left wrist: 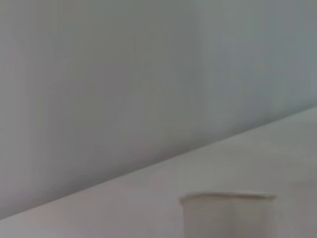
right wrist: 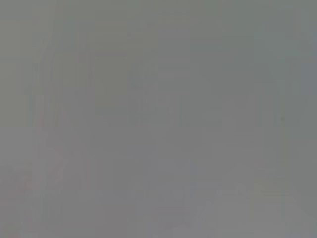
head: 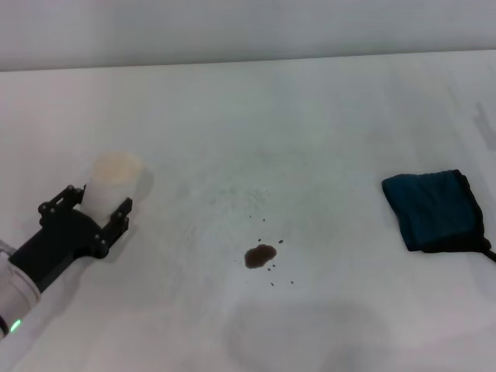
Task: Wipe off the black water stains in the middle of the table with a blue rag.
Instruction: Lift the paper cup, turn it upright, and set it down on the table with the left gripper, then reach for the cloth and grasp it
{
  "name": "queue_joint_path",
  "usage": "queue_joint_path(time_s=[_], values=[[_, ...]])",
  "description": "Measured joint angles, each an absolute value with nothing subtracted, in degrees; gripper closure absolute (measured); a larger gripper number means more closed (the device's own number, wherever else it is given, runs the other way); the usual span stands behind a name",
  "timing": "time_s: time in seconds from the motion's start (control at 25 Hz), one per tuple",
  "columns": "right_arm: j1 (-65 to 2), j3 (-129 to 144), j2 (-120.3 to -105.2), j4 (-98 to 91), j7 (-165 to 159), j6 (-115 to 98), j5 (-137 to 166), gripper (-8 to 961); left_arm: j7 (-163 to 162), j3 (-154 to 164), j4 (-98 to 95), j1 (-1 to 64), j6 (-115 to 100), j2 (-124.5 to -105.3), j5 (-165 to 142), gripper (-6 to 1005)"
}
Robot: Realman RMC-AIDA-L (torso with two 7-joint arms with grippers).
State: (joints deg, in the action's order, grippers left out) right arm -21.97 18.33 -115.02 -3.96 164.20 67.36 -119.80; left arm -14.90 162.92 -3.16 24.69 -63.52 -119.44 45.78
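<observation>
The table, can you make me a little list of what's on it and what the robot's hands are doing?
table: white, wide
stains: dark blot with tiny specks around it, near the middle, not wiped yet
rag: blue, folded, lying on the robot's right side, untouched
cup: white, standing upright on the robot's left side
left hand: fingers on either side of the cup
right hand: not in view
</observation>
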Motion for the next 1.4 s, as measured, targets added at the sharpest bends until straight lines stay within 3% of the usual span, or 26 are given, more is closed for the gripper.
queue_joint_path(time_s=[0.44,0.84,1.08,1.4], values=[[-21.9,18.1,-115.02,-4.7,163.8,65.8,-119.9,144,-6.5,162.9,-6.5,19.9,-63.4,-119.45,48.4,387],[-21.9,18.4,-115.12,-4.7,163.8,65.9,-119.8,145,-6.6,162.9,-7.0,19.9,-63.3,-119.39,50.2,336],[-21.8,18.4,-115.14,-4.7,163.9,66.1,-119.8,145,-6.6,162.9,-7.8,19.5,-63.4,-119.30,50.0,165],[-22.0,18.5,-115.00,-5.0,164.3,66.0,-119.8,144,-6.6,162.9,-9.2,14.7,-66.7,-119.33,50.3,119]])
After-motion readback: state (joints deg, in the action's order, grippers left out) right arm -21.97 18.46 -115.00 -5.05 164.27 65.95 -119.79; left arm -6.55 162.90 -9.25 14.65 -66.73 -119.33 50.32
